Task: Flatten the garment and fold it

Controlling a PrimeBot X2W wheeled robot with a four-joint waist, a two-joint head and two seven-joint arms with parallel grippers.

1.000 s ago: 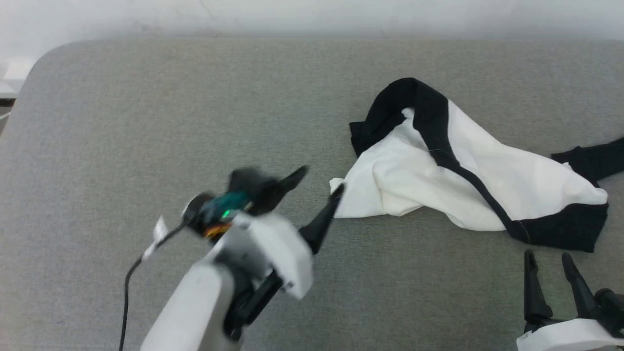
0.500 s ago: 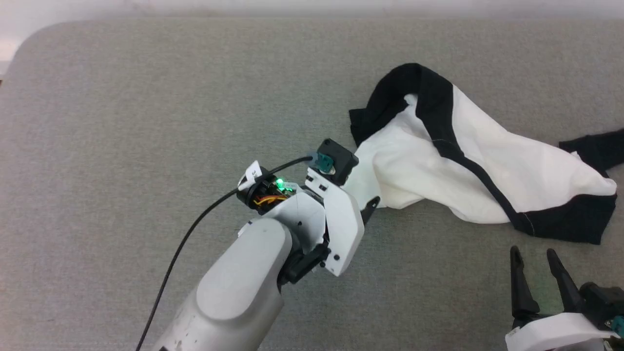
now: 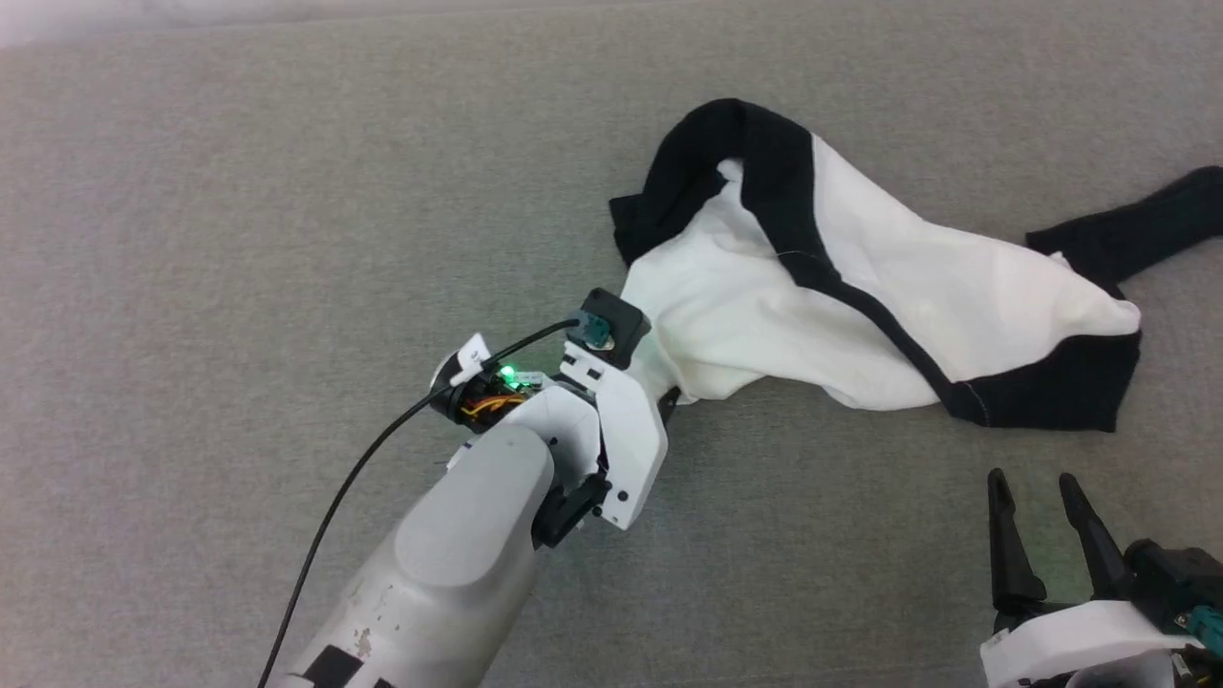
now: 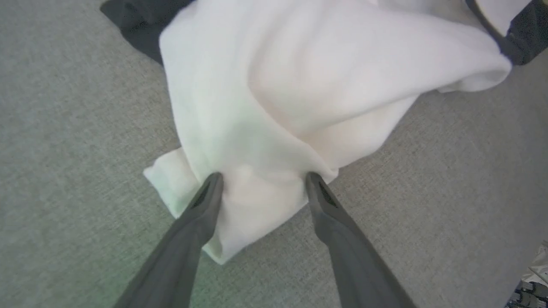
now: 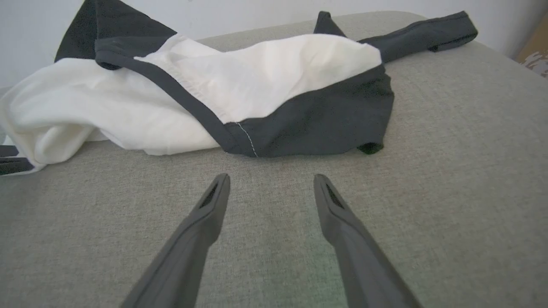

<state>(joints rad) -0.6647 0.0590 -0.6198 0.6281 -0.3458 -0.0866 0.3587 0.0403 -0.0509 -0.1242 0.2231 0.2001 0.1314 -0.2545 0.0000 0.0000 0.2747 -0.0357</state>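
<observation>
Garment point(image 3: 889, 315) on surface point(image 3: 239, 239), left hand point(image 4: 262, 182) at its corner, right hand point(image 3: 1032, 492) before it.

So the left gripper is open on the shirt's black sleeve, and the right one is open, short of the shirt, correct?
Not quite. The left wrist view shows the left gripper open on a white fold of the shirt, not on the black sleeve. The right gripper is indeed open, short of the shirt.

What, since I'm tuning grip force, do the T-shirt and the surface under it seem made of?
T-shirt: soft matte knit, probably cotton jersey; it slumps in loose folds and shows a stitched seam. The grey surface: matte woven upholstery-like cloth, judging by its fine speckled weave.
</observation>
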